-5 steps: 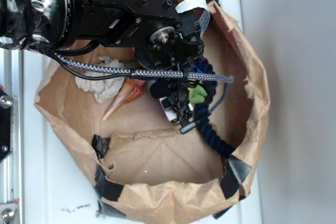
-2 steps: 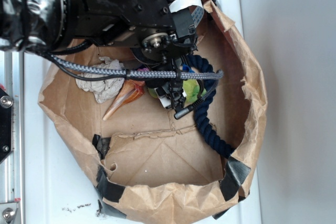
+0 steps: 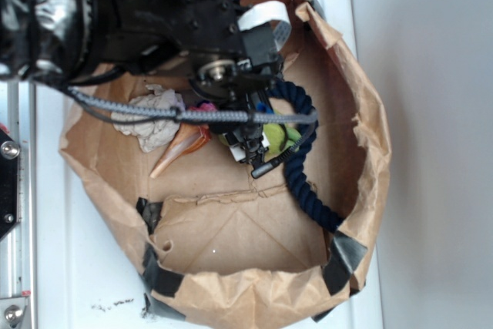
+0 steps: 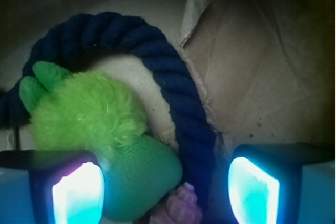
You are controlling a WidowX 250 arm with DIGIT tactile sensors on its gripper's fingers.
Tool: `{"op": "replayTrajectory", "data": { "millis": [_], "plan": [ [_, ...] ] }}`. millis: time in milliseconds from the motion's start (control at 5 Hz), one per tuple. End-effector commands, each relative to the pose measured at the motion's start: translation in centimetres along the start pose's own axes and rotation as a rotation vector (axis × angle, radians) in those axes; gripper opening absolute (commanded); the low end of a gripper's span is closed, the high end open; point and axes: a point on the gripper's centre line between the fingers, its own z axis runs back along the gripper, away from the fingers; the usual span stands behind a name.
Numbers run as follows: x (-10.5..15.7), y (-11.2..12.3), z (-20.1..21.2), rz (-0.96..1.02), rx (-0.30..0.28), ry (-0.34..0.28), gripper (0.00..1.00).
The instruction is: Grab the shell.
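Exterior view: the gripper (image 3: 250, 148) hangs spread inside the crumpled paper bag (image 3: 362, 113), room tight. The glossy tapering shell (image 3: 179, 146) lies mid-left, seemingly touching a lumpy cloth (image 3: 150, 125); braided navy rope (image 4: 173, 82) curls round fuzzy green plush (image 4: 89, 114).

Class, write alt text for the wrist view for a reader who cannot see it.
Two open, glowing fingers frame a fuzzy lime-green plush toy lying against a thick navy rope on brown paper. A pinkish ridged shell tip peeks in at the bottom edge between them.
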Motion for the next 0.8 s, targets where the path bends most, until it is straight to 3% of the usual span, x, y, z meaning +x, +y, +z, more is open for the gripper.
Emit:
{"op": "replayTrajectory", "data": {
  "millis": [0, 200, 400, 600],
  "plan": [
    [0.5, -0.2, 1.7, -0.039, -0.004, -0.051, 1.00],
    [0.5, -0.2, 1.7, -0.039, -0.004, -0.051, 1.00],
    [-0.2, -0.2, 2.9, -0.095, -0.059, 0.011, 1.00],
    [-0.9, 0.0, 3.3, -0.083, -0.034, -0.005, 1.00]
  ]
}}
